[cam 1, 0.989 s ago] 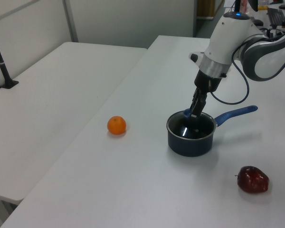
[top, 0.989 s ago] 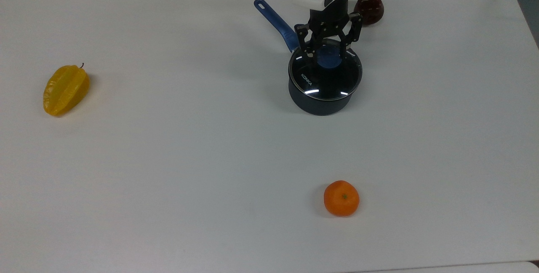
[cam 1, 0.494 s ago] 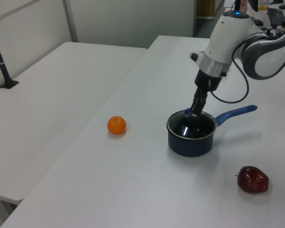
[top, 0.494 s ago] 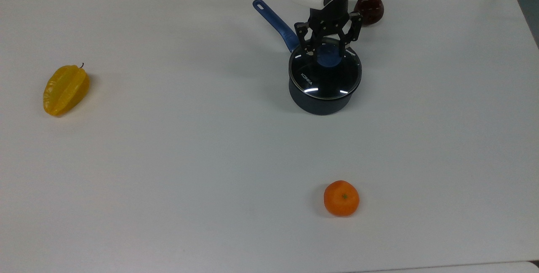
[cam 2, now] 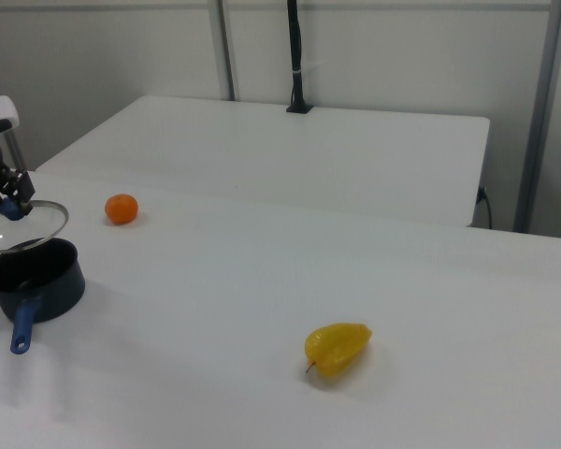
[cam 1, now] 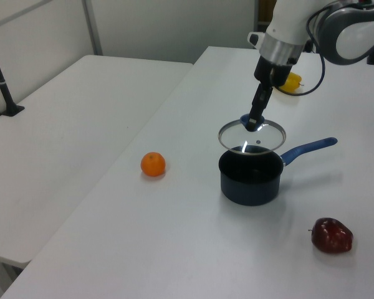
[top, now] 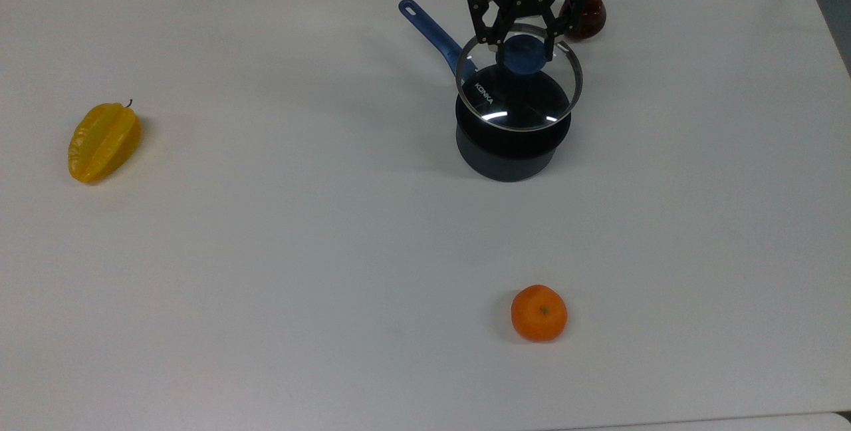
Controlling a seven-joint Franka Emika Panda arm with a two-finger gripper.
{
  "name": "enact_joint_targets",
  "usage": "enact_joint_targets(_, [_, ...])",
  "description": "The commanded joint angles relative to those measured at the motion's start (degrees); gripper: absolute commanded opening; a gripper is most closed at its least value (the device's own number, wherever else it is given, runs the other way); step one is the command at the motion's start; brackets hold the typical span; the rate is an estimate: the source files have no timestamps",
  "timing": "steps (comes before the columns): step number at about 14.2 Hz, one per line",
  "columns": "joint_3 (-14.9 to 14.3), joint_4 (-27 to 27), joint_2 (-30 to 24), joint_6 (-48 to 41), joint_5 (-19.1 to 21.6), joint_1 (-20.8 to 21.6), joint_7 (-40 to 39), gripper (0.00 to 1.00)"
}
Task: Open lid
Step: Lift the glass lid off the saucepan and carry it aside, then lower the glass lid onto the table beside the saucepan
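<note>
The lid [top: 525,98] [cam 1: 252,134] [cam 2: 23,226], a clear glass disc with a metal rim, hangs level in the air just above the dark saucepan [top: 508,151] [cam 1: 250,179] [cam 2: 35,281]. Its blue knob [top: 522,57] [cam 1: 249,121] is clamped between the black fingers of my gripper [top: 520,52] [cam 1: 254,120] [cam 2: 7,201], which is shut on it from above. The saucepan stands uncovered on the white table, its long blue handle [top: 432,30] [cam 1: 308,148] [cam 2: 23,327] pointing toward the top view's upper left.
A dark red apple [top: 588,13] [cam 1: 331,235] lies just behind the gripper in the top view. An orange [top: 539,312] [cam 1: 153,164] [cam 2: 121,209] sits toward the table's front. A yellow starfruit [top: 104,141] [cam 2: 337,347] lies at the top view's far left.
The lid has come off the saucepan, rising with the gripper shut on its knob. The saucepan and the fruit stayed where they were.
</note>
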Motion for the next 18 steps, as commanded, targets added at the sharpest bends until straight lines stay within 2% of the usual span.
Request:
enact_joint_targets(1, [-2.7, 1.0, -1.6, -1.5, -0.9, -2.0, 0.8, 0.41])
enact_joint_targets(4, [-4.7, 1.2, -1.5, -1.2, -0.8, -7.9, -3.5, 0.41])
enact_joint_targets(7, [-4.7, 0.5, -1.0, -0.7, -0.8, -13.2, -5.7, 0.41])
enact_joint_targets(11, [-4.7, -5.4, -0.5, 2.9, -0.8, -19.4, -8.4, 0.41])
enact_joint_targets(14, [-4.7, -10.4, 0.4, 9.2, -0.9, -20.4, -9.5, 0.41])
enact_joint_targets(18, [-4.6, -11.8, 5.0, 13.8, -0.9, -20.2, -10.4, 0.41])
